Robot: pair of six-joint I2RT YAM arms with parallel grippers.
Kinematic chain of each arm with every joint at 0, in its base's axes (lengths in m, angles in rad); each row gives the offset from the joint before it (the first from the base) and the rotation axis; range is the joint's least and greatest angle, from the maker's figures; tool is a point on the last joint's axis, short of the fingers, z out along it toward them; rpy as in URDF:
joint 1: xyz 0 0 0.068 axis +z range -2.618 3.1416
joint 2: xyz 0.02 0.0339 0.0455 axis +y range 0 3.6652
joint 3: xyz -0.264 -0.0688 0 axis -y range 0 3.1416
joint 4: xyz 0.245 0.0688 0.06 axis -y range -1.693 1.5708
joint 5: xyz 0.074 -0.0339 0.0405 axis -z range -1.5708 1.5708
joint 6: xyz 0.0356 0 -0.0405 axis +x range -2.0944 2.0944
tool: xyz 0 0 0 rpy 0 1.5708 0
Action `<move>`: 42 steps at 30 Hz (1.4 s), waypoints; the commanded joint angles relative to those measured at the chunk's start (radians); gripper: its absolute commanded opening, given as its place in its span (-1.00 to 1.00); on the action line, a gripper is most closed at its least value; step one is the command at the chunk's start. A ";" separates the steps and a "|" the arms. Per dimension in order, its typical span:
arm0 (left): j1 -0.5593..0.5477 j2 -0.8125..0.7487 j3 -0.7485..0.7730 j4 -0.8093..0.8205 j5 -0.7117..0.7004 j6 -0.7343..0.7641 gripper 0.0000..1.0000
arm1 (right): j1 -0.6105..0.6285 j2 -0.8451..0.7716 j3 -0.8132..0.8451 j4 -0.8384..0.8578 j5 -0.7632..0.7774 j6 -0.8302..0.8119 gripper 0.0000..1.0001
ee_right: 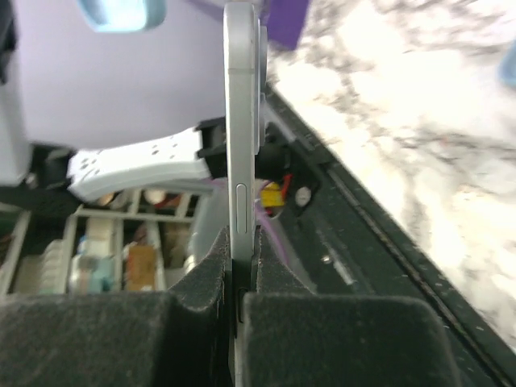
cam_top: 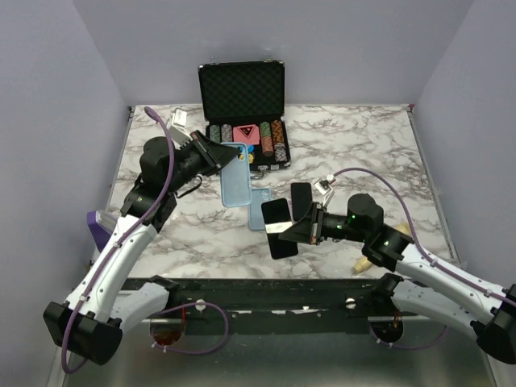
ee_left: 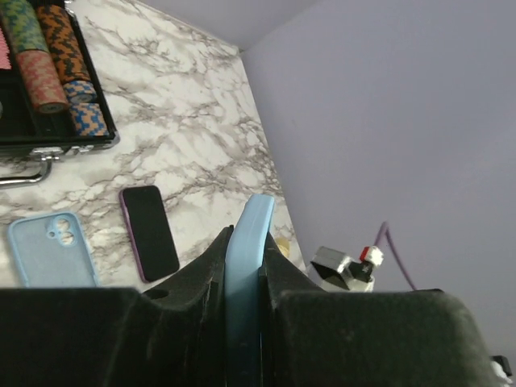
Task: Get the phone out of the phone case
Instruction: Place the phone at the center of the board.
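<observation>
Top external view: the left gripper [cam_top: 218, 158] is clamped shut on the light-blue rubbery phone case [cam_top: 234, 177]. The right gripper [cam_top: 302, 229] pinches the black-screened, silver-edged phone [cam_top: 279, 230] between its 2 fingers, apart from that case.

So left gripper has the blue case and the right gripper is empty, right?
Not quite. The right gripper isn't empty: it is shut on a phone, which the right wrist view shows edge-on between its fingers. The rest holds: the left gripper has the blue case.
</observation>
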 commanded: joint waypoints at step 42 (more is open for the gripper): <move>0.115 0.457 -0.339 0.331 0.118 0.105 -1.00 | -0.005 -0.048 0.179 -0.566 0.523 -0.270 -0.99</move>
